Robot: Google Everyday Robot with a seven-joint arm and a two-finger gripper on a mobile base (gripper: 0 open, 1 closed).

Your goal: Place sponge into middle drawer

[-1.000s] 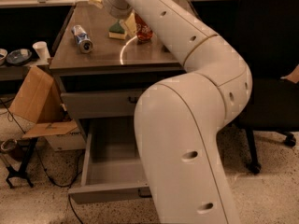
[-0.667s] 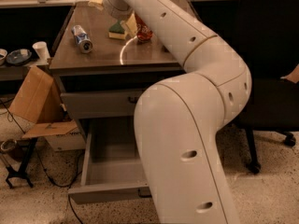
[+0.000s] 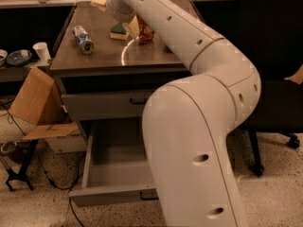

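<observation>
The sponge (image 3: pixel 118 31), dark green on top with a yellow body, lies flat on the brown desk top (image 3: pixel 104 56) towards the back. My gripper (image 3: pixel 125 27) reaches down over the desk and is right at the sponge's right side, with the wrist above it. The middle drawer (image 3: pixel 102 193), wide and grey, is pulled out below the desk and its inside looks bare; my big white arm (image 3: pixel 199 141) covers its right part. The upper drawer (image 3: pixel 106 104) above it is closed.
A soda can (image 3: pixel 83 39) lies on its side on the left of the desk top. A red packet (image 3: pixel 145 32) stands just right of the gripper. A cardboard box (image 3: pixel 35 100) leans at the left, and a black chair (image 3: pixel 272 56) stands at the right.
</observation>
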